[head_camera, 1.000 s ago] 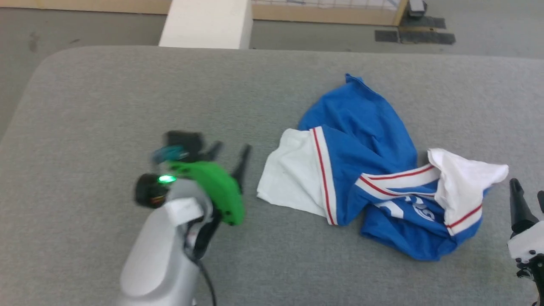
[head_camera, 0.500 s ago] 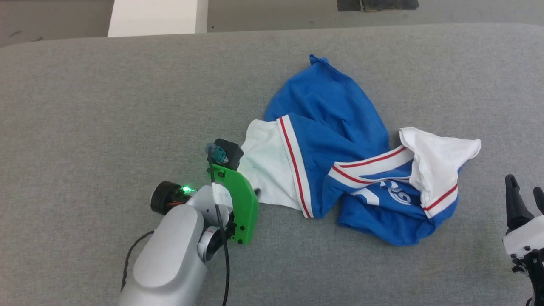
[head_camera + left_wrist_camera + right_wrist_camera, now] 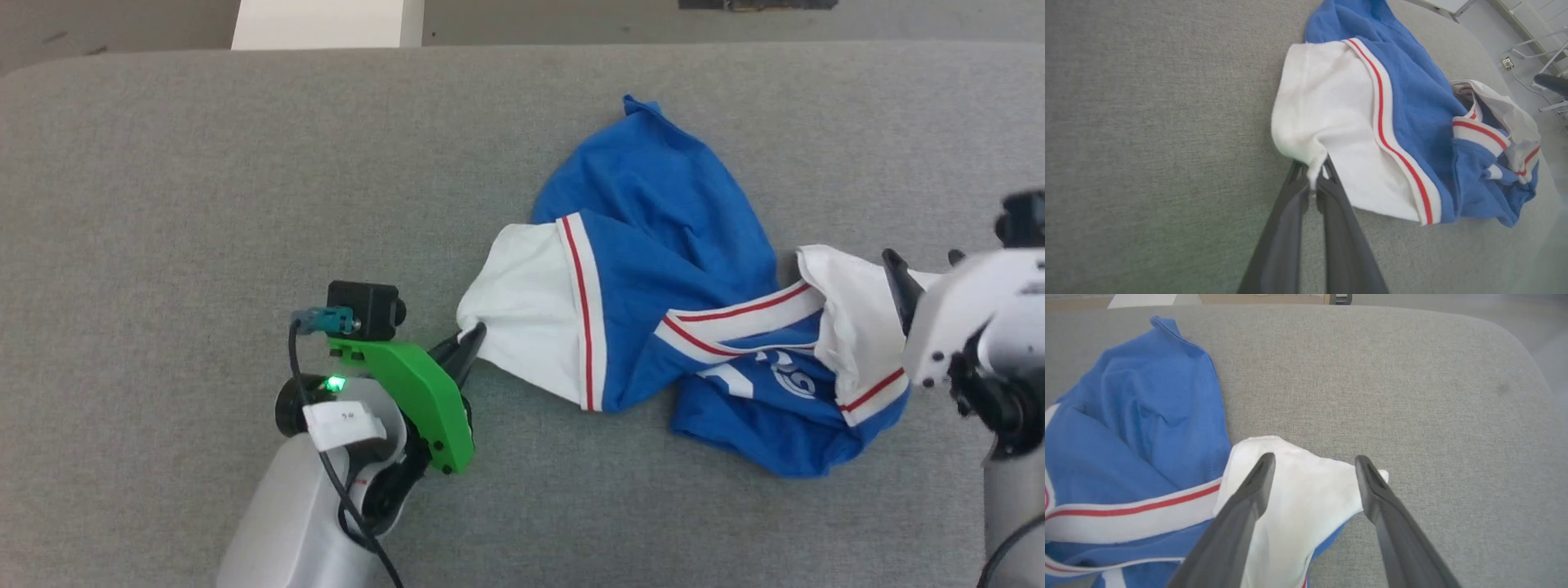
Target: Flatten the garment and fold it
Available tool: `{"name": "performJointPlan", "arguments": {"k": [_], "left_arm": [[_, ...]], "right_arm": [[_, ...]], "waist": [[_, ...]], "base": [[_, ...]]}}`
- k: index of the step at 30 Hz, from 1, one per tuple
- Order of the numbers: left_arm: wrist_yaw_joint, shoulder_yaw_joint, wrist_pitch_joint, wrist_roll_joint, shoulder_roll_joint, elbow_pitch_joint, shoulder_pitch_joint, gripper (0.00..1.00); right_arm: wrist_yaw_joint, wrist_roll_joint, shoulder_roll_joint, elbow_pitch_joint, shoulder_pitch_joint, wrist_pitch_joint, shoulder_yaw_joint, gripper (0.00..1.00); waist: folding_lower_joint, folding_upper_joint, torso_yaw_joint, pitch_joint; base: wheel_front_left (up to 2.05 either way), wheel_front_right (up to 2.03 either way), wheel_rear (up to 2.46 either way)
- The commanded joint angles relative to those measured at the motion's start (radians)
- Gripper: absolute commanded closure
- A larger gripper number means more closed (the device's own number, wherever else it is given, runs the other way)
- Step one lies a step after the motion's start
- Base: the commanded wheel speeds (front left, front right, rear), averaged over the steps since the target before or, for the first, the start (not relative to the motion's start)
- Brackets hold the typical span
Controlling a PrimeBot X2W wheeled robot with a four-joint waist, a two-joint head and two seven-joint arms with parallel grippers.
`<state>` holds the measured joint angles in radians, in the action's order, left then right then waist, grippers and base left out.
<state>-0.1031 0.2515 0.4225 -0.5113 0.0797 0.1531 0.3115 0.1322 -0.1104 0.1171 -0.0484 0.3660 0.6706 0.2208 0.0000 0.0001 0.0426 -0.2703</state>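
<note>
The garment [image 3: 653, 245] is a royal-blue jersey with white sleeves and red-and-white trim, lying crumpled on the grey table [image 3: 204, 163]. My left gripper [image 3: 472, 337] is shut on the corner of the left white sleeve [image 3: 522, 302]. In the left wrist view that sleeve's [image 3: 1331, 114] edge is pinched at the left gripper's tips [image 3: 1312, 173]. My right gripper [image 3: 918, 261] is open above the right white sleeve [image 3: 849, 327]. In the right wrist view its fingers [image 3: 1257, 482] straddle that sleeve [image 3: 1298, 498], with the right gripper [image 3: 1314, 461] not closed on cloth.
The grey padded table [image 3: 1412, 375] extends around the garment, with bare surface to the left and in front. A white block [image 3: 326, 23] stands past the table's far edge. Floor and chair legs [image 3: 1547, 61] show beyond the table's end in the left wrist view.
My left gripper reached the left sleeve and closed on its corner. My right arm moved in over the right sleeve. The camera also shifted.
</note>
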Motion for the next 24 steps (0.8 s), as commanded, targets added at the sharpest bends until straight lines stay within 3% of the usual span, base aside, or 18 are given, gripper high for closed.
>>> {"name": "performJointPlan", "arguments": {"k": [1,9,16,17,18,19,24], "left_arm": [[0.005,0.005,0.005,-0.006,0.001,-0.016,-0.013,1.00],[0.005,0.039,0.013,-0.012,-0.006,-0.069,-0.011,1.00],[0.005,0.045,0.006,-0.013,-0.005,-0.071,-0.003,1.00],[0.006,0.045,0.004,-0.015,-0.005,-0.070,-0.004,1.00],[0.005,0.046,0.000,-0.015,-0.004,-0.068,-0.004,1.00],[0.005,0.045,-0.005,-0.018,-0.005,-0.067,-0.005,1.00],[0.002,0.032,-0.056,-0.030,-0.008,-0.065,0.014,1.00]], "right_arm": [[-0.002,0.024,0.030,-0.028,0.036,0.047,-0.024,0.00],[-0.002,0.067,0.116,-0.179,0.190,0.221,-0.184,0.00],[-0.002,0.026,0.166,-0.258,0.222,0.354,-0.309,0.00],[-0.002,0.015,0.168,-0.261,0.223,0.370,-0.313,0.39],[-0.002,0.002,0.172,-0.259,0.225,0.376,-0.316,0.87],[-0.002,-0.007,0.174,-0.255,0.227,0.373,-0.312,1.00],[-0.002,-0.046,0.152,-0.219,0.247,0.262,-0.222,1.00]], "waist": [[0.0000,-0.0001,-0.022,-0.027],[0.0000,-0.0001,-0.055,-0.103],[0.0000,-0.0001,-0.056,-0.129],[0.0000,-0.0001,-0.055,-0.128],[0.0000,-0.0001,-0.053,-0.124],[0.0000,-0.0001,-0.051,-0.120],[0.0000,-0.0001,-0.043,-0.077]], "base": [[0.00,0.00,0.00],[0.00,0.00,0.00],[0.00,0.00,0.00],[0.00,0.00,0.00],[0.00,0.00,0.00],[0.00,0.00,0.00],[0.00,0.00,0.00]]}}
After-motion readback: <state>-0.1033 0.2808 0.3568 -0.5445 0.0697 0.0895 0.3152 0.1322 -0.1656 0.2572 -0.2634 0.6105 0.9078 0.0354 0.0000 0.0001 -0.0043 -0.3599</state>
